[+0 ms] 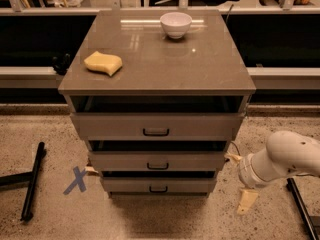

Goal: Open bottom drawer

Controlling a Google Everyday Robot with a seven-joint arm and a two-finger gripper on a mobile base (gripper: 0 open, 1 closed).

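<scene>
Nearest, on the speckled stone floor (45, 134), one white rounded arm (287, 159) comes in from the right, low beside the cabinet. Its gripper (240, 180) carries two cream fingers (247, 202), and they seem spread wide with nothing between them, though the angle is awkward: one points down at the floor and the other points left, just beside the right edge of the middle drawer (158, 161). Whether that finger touches the cabinet I cannot tell.

One blue tape cross (77, 180) is stuck to the floor on the left. Two black bars lie on the floor, one at the left (32, 181) and one at the right edge (300, 209).

The cabinet has three flat grey-beige drawers, stepped, each with one small black rectangular handle at centre and a dark gap above it. The bottom drawer (125, 185) sits lowest and looks narrowest, left of the gripper and apart from it. The top drawer (110, 126) is the widest and tallest.

The smooth, glossy brown cabinet top (165, 64) holds two things, well apart: one yellow sponge (103, 63) with rounded edges near the left, and one round white bowl (176, 24) near the back
</scene>
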